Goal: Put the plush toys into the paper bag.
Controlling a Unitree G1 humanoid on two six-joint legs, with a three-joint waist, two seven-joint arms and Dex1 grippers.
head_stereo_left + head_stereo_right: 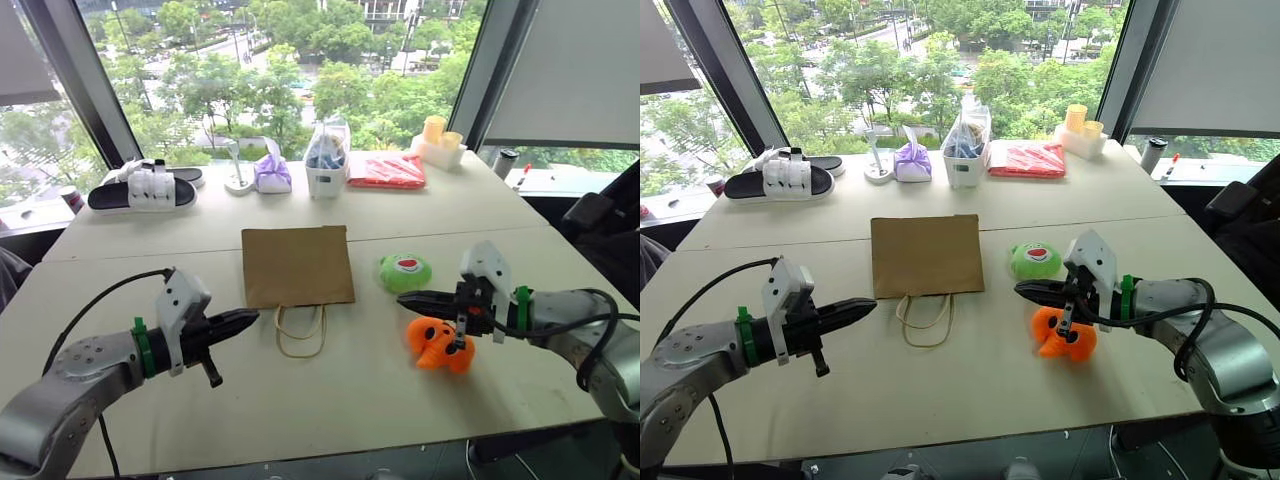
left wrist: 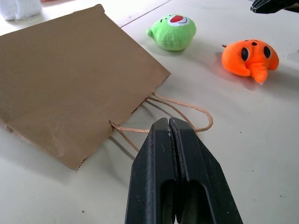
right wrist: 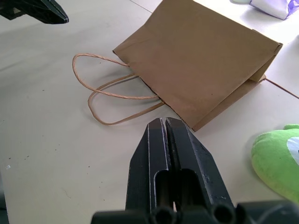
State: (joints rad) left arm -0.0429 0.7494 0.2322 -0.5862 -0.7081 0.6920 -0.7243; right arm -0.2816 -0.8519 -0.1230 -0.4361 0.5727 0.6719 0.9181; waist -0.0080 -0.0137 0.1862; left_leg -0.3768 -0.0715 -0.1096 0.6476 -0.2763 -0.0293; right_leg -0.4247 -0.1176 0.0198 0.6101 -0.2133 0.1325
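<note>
Flat brown kraft paper bag (image 1: 297,264) centre table, loop handles toward robot. Round green plush toy (image 1: 405,272) and orange plush toy (image 1: 440,344) right of bag. Left gripper (image 1: 250,318) clenched, empty, near handles. Right gripper (image 1: 405,298) clenched, empty, above toys.

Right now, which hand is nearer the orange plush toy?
Right. The right hand hovers just above the orange plush toy, beside the green one. The left hand is just left of the paper bag's handles.

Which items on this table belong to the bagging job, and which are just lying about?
Job: paper bag, lying flat; green plush toy; orange plush toy.
Lying about: sandal, purple pouch, clear plastic bag, red packet, yellow cups.
</note>
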